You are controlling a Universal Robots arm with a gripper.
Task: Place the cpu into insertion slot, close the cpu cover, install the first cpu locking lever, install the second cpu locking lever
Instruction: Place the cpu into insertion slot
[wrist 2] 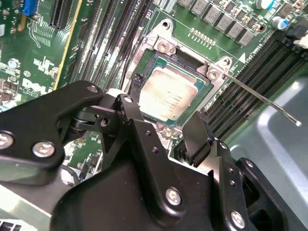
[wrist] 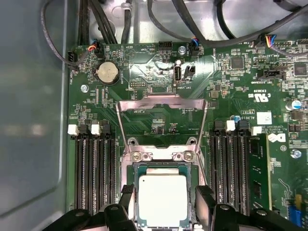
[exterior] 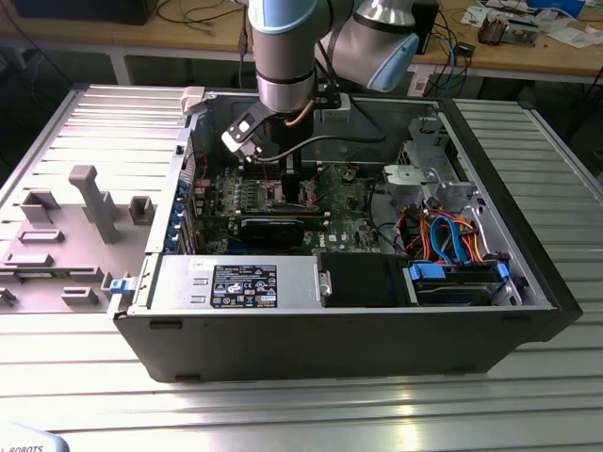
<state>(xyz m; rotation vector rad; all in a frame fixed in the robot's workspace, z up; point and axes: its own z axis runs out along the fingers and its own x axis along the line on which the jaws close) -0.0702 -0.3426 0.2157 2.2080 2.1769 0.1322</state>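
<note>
Cpu (wrist: 162, 201) sits in insertion slot (wrist: 161, 166), just above ctr of exterior view; gripper (wrist: 164, 191) part open astride it. Prob. light, stiff, fragile: take by opposite edges.

Ribbed metal table (exterior: 377, 405), wooden bench (exterior: 85, 40) behind

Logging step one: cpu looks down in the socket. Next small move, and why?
Probably lift the pincer straight up. The cpu lies flat in the insertion slot, the pincer is open, jaws either side of it with gaps showing, and the cpu cover is hinged open, not over it.
</note>
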